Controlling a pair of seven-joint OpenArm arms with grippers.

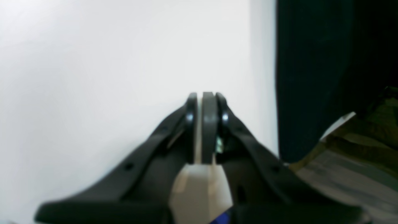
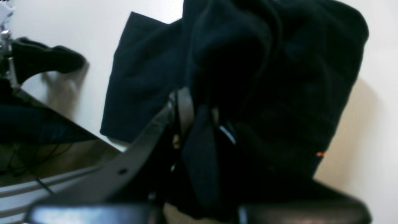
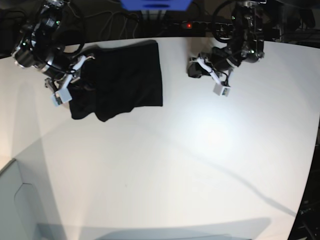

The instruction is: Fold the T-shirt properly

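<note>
Partly lifted off the white bench [image 3: 200, 165], the T-shirt [image 3: 122, 80] runs side to side; right gripper [image 2: 199, 105] clamps its edge, left gripper [image 1: 206, 105] closed, empty.

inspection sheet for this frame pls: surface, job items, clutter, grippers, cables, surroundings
Surface: white table, bare apart from the shirt.
Job's things: large black cloth T-shirt, partly folded, partly held up by the right gripper at the far edge on the right arm's side; print not visible.
Clutter: nothing seen.
Grippers: left gripper shut, empty, off the shirt; right gripper shut on the T-shirt's edge.
Cables: black cables behind the table, none on it.
Surroundings: blue box and a red indicator light at the back.
</note>
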